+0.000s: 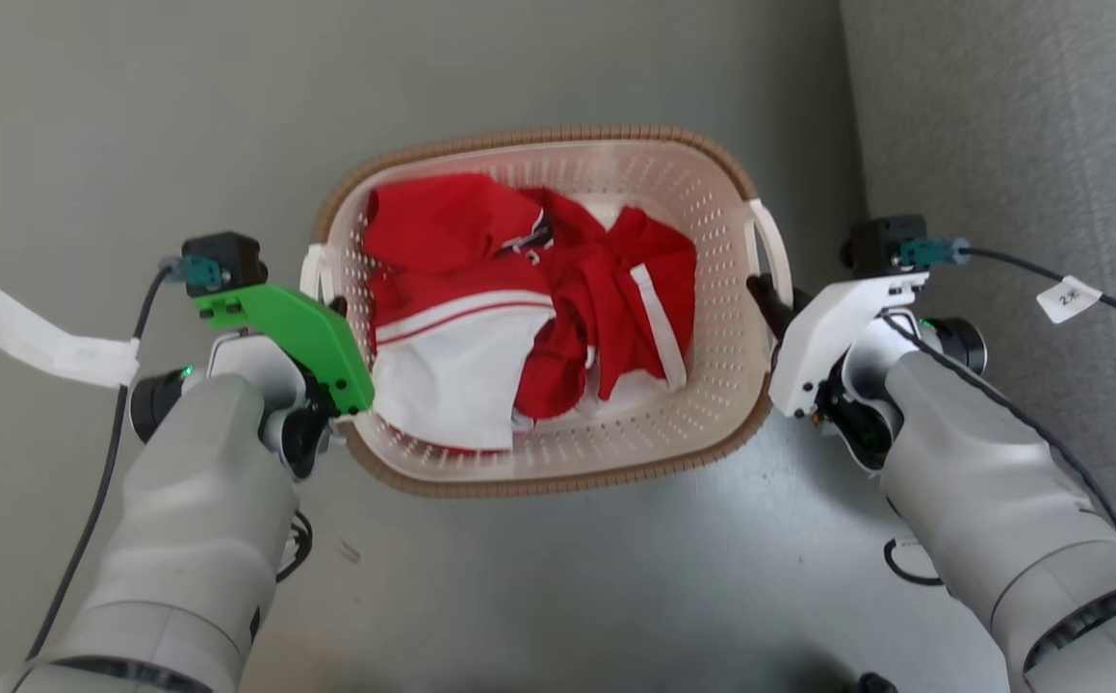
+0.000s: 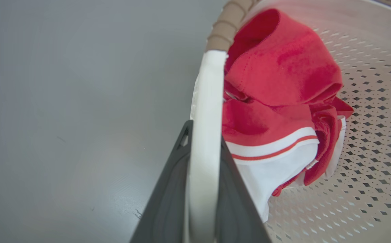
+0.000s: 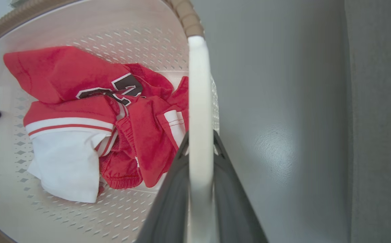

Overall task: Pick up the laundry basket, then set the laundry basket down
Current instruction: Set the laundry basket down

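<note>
**Fingers clenched on both handles of the basket (image 1: 716,318), slung between the arms**

Left fingers (image 2: 168,195) gripped the left handle (image 2: 205,135), one dark finger pressed to each side of the white bar. Right fingers (image 3: 230,199) held the right handle (image 3: 200,118) the same way. Neither pair was released.

The basket lay straight ahead of the robot, over the grey surface (image 1: 615,577) and centred between the two forearms. Whether its base touched the surface or hung just clear of it could not be told from these views. Its long axis ran left to right across the robot's front, with a handle at each short end. Each arm was therefore at its own end, and neither was nearer than the other. From the left fingers the body of the basket lay to the right; from the right fingers it lay to the left.

Inside sat a loose heap of red and white clothes (image 1: 480,260), bunched a little toward the left end.

By my judgement, the coming move, up or down, called for both arms to travel together and level, keeping their spacing along that axis. If one arm led, the basket would tilt and a handle could twist in the grip. A grey textured surface (image 1: 1000,115) stood near the right arm, leaving less room on that side.
</note>
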Tool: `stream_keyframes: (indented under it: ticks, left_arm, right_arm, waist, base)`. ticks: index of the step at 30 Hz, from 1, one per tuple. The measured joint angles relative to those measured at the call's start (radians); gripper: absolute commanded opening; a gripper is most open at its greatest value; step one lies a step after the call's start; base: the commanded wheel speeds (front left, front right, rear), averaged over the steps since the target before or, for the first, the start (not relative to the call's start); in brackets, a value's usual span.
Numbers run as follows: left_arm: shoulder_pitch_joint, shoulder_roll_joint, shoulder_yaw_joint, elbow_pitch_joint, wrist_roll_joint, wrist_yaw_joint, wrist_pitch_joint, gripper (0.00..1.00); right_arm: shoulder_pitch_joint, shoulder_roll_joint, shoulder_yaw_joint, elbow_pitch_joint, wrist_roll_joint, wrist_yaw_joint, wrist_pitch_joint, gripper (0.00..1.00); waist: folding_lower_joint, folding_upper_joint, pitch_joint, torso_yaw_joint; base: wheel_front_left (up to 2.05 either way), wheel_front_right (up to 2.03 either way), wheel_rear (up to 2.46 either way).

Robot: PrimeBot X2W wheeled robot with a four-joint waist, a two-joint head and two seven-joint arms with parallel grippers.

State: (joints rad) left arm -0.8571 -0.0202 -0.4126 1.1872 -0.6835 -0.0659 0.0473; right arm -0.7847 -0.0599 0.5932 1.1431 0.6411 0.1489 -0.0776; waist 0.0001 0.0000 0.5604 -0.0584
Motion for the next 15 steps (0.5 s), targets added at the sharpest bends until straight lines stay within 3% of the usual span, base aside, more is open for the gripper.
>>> stream_keyframes:
  ticks: [15]
  left_arm:
    - [-0.071,0.006,0.015,-0.002,0.011,0.019,-0.071,0.00]
  right_arm:
    - [-0.078,-0.005,0.020,-0.017,-0.026,0.000,-0.066,0.00]
  waist:
    - [0.0000,0.0000,0.170,-0.004]
  base:
    - [0.00,0.00,0.00]
